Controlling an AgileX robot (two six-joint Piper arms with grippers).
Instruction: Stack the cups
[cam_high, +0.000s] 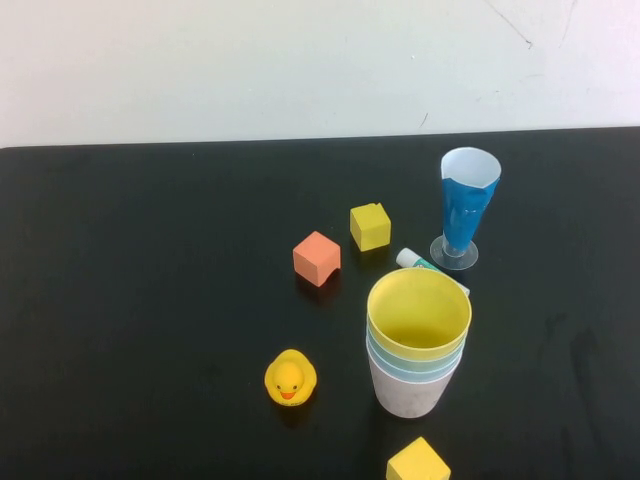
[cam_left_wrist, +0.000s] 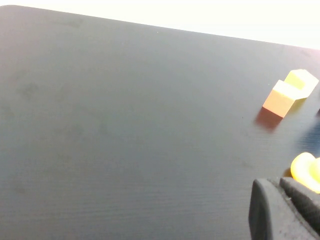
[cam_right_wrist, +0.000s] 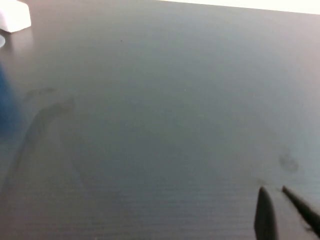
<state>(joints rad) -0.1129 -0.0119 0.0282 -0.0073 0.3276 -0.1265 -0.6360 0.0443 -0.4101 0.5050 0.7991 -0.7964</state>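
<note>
The cups (cam_high: 418, 345) stood nested, yellow on top, near the rubber duck (cam_high: 290, 379). Left gripper (cam_left_wrist: 282, 210) and right gripper (cam_right_wrist: 282, 212) hovered over bare black table (cam_high: 150, 300), fingers closed, holding nothing.

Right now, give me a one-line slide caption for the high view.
Cups nested in one stack, yellow on top, among blocks, a duck and a blue stemmed glass; no arms in view.
</note>
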